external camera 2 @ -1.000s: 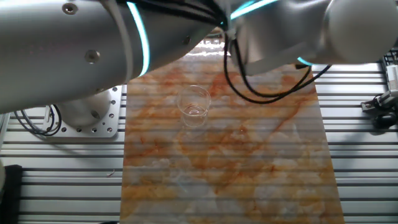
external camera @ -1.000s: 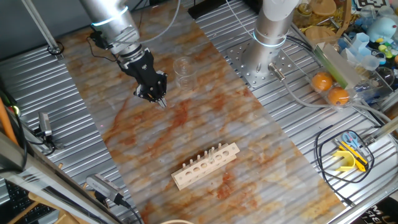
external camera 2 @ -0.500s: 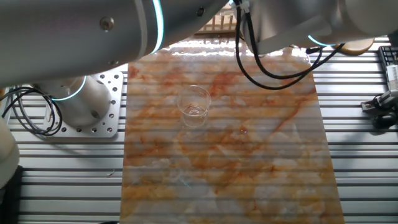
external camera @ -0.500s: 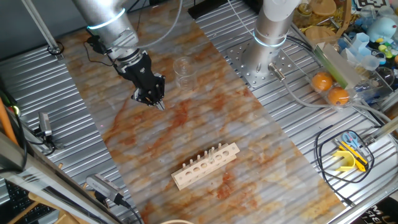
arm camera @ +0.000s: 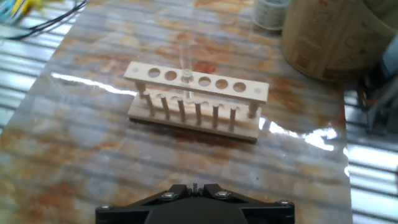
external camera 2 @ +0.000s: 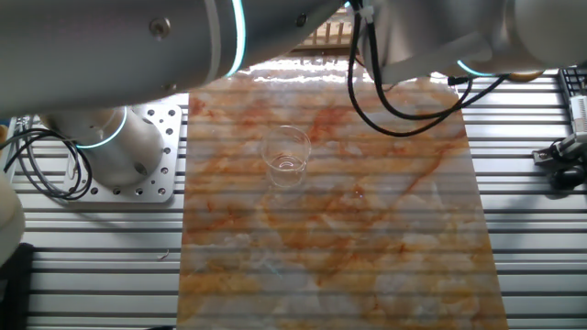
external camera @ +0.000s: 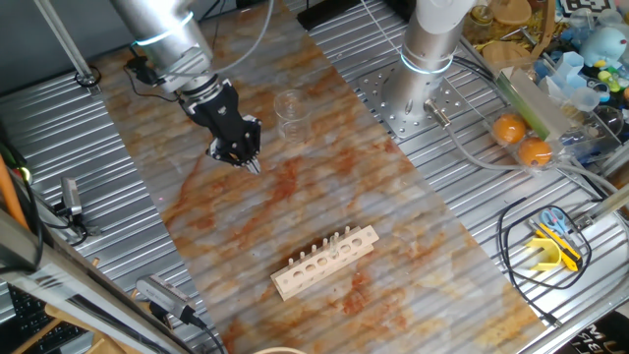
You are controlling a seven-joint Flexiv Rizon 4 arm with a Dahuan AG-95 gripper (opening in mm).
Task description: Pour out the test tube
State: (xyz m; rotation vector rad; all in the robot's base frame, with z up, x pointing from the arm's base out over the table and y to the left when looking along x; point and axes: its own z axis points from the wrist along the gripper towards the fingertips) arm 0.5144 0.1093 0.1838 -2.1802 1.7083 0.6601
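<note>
The test tube [arm camera: 185, 64] is a thin clear tube standing upright in the third hole of the pale wooden rack [arm camera: 198, 82], seen in the hand view ahead of the fingers. In one fixed view the rack [external camera: 325, 262] lies near the front of the marbled mat, and the tube is too faint to pick out there. My gripper [external camera: 253, 163] hangs over the mat's far left part, well away from the rack, tips drawn together and holding nothing. Only its shut tips [arm camera: 195, 185] show at the bottom of the hand view.
A clear glass beaker [external camera: 288, 106] stands on the mat just right of my gripper and also shows as the beaker [external camera 2: 286, 154] in the other fixed view. A second arm's base [external camera: 425, 79] is bolted at the back right. A brown cylinder [arm camera: 336, 34] stands beyond the rack.
The arm has shifted slightly left and forward over the mat. In the other fixed view it has drawn up and away, showing more of the mat. The rack and beaker have not moved.
</note>
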